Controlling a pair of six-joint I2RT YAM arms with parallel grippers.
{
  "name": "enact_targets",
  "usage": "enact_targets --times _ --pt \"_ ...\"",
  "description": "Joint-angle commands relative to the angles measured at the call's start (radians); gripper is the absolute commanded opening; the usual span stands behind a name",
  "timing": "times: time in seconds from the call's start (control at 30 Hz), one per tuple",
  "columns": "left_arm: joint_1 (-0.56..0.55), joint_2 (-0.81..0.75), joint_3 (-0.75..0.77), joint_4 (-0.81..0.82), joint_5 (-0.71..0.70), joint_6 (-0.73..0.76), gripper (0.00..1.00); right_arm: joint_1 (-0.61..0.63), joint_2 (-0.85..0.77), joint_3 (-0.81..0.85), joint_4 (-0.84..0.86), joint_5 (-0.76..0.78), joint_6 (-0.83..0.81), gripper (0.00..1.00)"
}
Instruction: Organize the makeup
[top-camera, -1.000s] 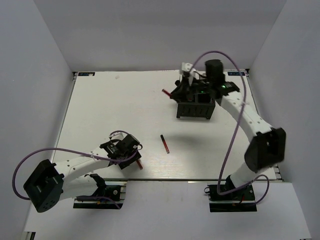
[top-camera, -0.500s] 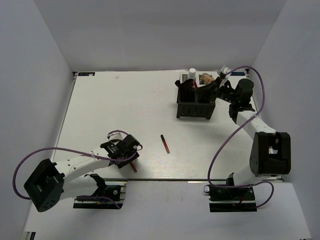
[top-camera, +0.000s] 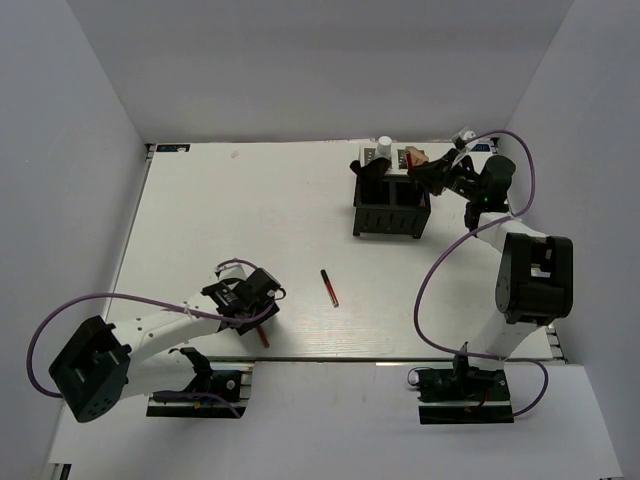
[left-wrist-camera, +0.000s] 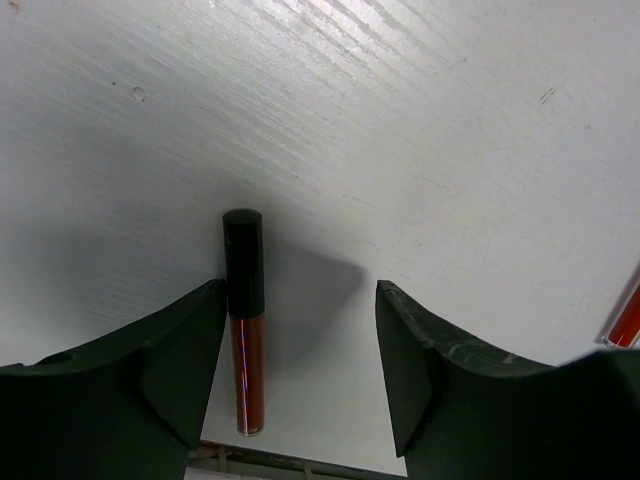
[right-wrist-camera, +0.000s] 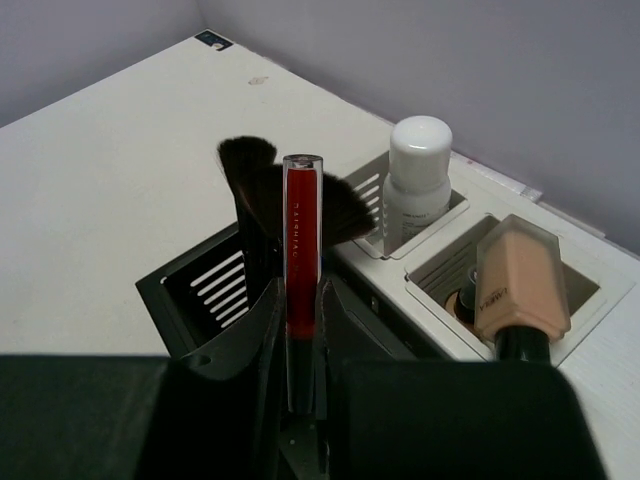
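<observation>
My left gripper (top-camera: 255, 318) is open and low over the table. A red pencil with a black cap (left-wrist-camera: 245, 340) lies between its fingers, against the left finger (left-wrist-camera: 170, 370); it also shows in the top view (top-camera: 263, 337). My right gripper (right-wrist-camera: 300, 330) is shut on a red pencil (right-wrist-camera: 301, 230), held upright over the right part of the organiser, and shows in the top view (top-camera: 425, 172). A second loose pencil (top-camera: 329, 287) lies mid-table. A black brush (right-wrist-camera: 285, 195), a white bottle (right-wrist-camera: 418, 180) and a tan bottle (right-wrist-camera: 520, 275) stand in the organiser.
The black box (top-camera: 390, 212) stands at the back right, with white compartments (right-wrist-camera: 590, 300) behind it holding the bottles. The table's near edge (left-wrist-camera: 300, 465) lies just past the left fingertips. Grey walls enclose the table.
My right arm has swung from the left of the black box to over its right part, carrying the red pencil. My left gripper has shifted slightly around the pencil near the front edge.
</observation>
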Motion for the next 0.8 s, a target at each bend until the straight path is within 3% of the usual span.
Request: enact_targets --times 0.0,0.13,0.27,0.43,0.47,0.5,0.6,0.77 --pt "0.003 0.034 -0.032 -0.003 0.005 -0.014 0.71 -0.017 0.009 0.056 0.064 0.001 0.002 0.00" --pt "0.003 0.054 -0.031 -0.002 0.006 -0.011 0.66 -0.029 0.026 0.061 0.067 -0.013 0.015 0.00" --pt "0.003 0.069 -0.019 -0.002 0.005 0.001 0.54 -0.034 0.043 0.055 0.067 -0.017 0.009 0.00" --pt "0.003 0.080 -0.009 0.035 0.019 0.042 0.30 -0.032 0.050 0.030 0.062 -0.036 -0.017 0.00" --pt "0.003 0.083 -0.009 0.038 0.020 0.047 0.25 -0.032 0.050 0.022 0.059 -0.040 -0.030 0.05" --pt "0.003 0.083 -0.006 0.041 0.022 0.050 0.13 -0.032 0.049 0.004 0.057 -0.042 -0.043 0.09" --pt "0.003 0.078 0.004 0.034 0.016 0.058 0.00 -0.037 0.050 -0.017 0.042 -0.040 -0.083 0.23" --pt "0.003 0.043 0.015 0.044 -0.006 0.078 0.00 -0.043 0.055 -0.014 0.022 -0.049 -0.112 0.38"
